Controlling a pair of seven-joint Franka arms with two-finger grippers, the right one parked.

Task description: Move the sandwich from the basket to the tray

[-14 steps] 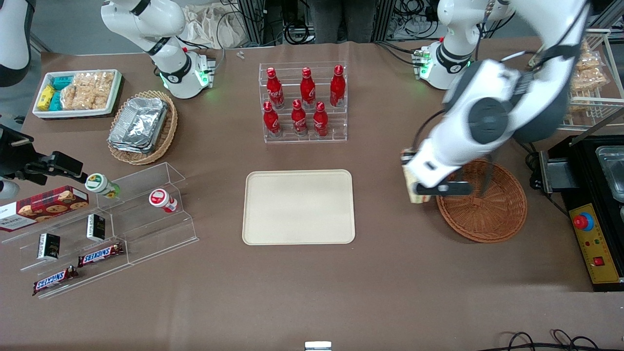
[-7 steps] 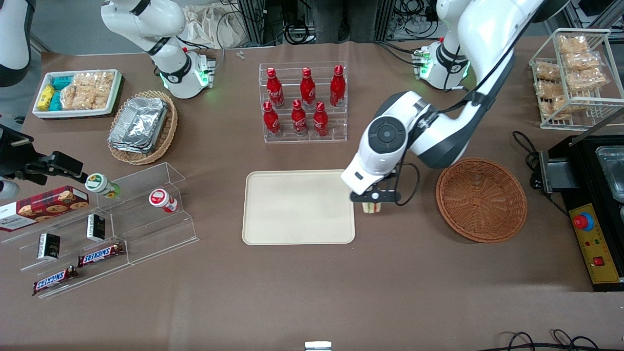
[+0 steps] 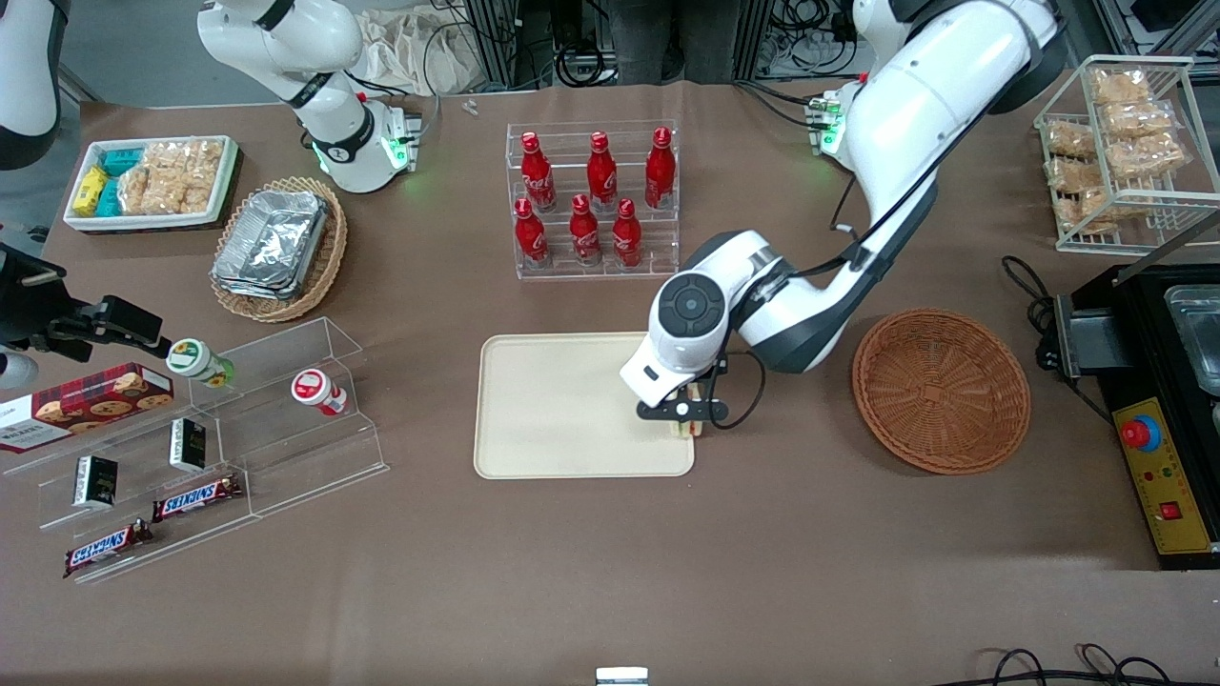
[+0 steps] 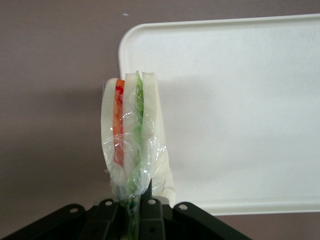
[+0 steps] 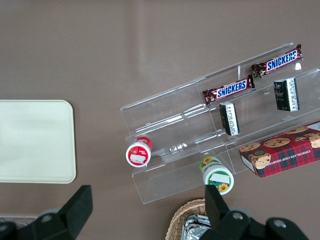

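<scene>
The sandwich (image 4: 132, 130), a clear-wrapped wedge with pale bread and orange, red and green layers, hangs upright with my left gripper (image 4: 134, 200) shut on its wrapped end. In the front view the gripper (image 3: 682, 412) holds the sandwich (image 3: 684, 428) just over the cream tray (image 3: 562, 400), at the tray's corner nearest the front camera on the working arm's side. The wrist view shows the tray (image 4: 240, 100) under and beside the sandwich. The round reddish-brown basket (image 3: 941, 391) sits empty toward the working arm's end of the table, apart from the gripper.
A clear rack of red bottles (image 3: 593, 200) stands farther from the front camera than the tray. Acrylic shelves with snack bars and jars (image 3: 210, 429), an oval foil-filled basket (image 3: 276, 248) and a white bin (image 3: 152, 181) lie toward the parked arm's end. A wire rack (image 3: 1125, 143) and black machine (image 3: 1163, 410) flank the basket.
The left arm carried the sandwich from the basket's edge across the bare table to the tray's corner, and lowered. The basket is left empty.
</scene>
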